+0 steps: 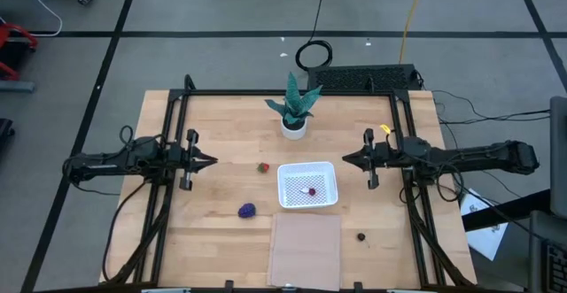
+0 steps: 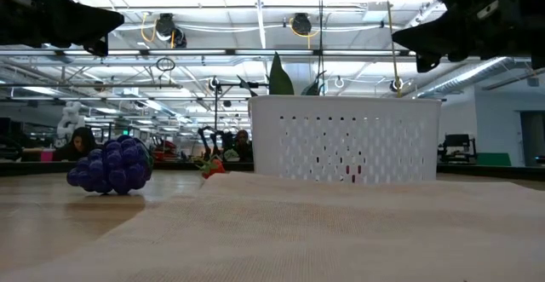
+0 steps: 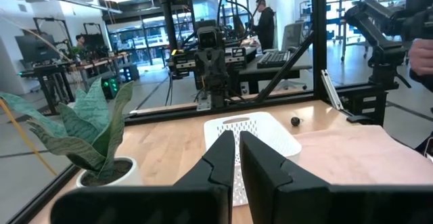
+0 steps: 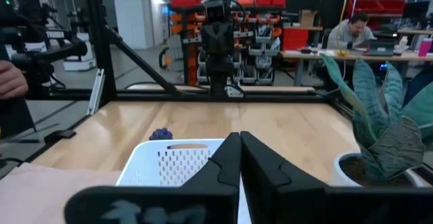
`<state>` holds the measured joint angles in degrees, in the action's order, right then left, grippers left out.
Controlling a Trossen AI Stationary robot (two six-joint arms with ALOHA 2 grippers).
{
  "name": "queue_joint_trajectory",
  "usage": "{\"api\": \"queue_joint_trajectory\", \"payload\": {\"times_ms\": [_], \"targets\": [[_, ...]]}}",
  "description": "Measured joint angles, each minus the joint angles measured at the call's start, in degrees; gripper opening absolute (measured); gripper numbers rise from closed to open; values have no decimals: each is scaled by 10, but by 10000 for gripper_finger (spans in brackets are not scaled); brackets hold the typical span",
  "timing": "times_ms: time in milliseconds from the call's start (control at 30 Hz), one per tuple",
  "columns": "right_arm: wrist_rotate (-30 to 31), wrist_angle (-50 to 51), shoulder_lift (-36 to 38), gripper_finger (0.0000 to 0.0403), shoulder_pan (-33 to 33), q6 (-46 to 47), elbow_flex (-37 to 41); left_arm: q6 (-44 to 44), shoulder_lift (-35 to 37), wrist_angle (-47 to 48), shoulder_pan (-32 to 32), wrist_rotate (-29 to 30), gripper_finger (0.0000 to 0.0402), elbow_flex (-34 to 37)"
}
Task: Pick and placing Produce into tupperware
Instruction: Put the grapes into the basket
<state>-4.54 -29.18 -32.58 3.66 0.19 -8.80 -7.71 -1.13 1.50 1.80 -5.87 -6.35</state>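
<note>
The white tupperware (image 1: 307, 186) was found near the table's middle, between the two grippers and apart from both, with the left gripper (image 1: 211, 161) held above the table to its left and the right gripper (image 1: 346, 160) to its right, each pointed inward toward it. Both were seen clenched and holding nothing, the left fingers (image 3: 226, 158) and the right fingers (image 4: 233, 162) being pressed nearly together. A small dark red fruit (image 1: 311, 190) was seen lying inside the tupperware. The strawberry-like piece (image 1: 263, 167) lay just left of the container's far corner, the purple grape cluster (image 1: 247, 210) lay nearer the front and to the left, and the blackish fruit (image 1: 361, 236) lay to the front right, well apart from either gripper. The cluster's long axis was seen running roughly across the table. The tan sheet (image 1: 306, 249) lay just in front of the tupperware, and the potted plant (image 1: 294, 110) stood behind it. In the low view the strawberry-like piece was largely visible above the sheet's edge.
</note>
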Motion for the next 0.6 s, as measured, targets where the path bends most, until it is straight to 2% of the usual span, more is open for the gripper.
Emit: {"api": "queue_joint_trajectory", "payload": {"times_ms": [367, 600], "targets": [[-3, 31, 73, 0, 0, 6, 24, -6, 0, -1, 0, 0, 28, 0], [-4, 43, 83, 0, 0, 5, 34, 52, 0, -26, 0, 0, 28, 0]]}}
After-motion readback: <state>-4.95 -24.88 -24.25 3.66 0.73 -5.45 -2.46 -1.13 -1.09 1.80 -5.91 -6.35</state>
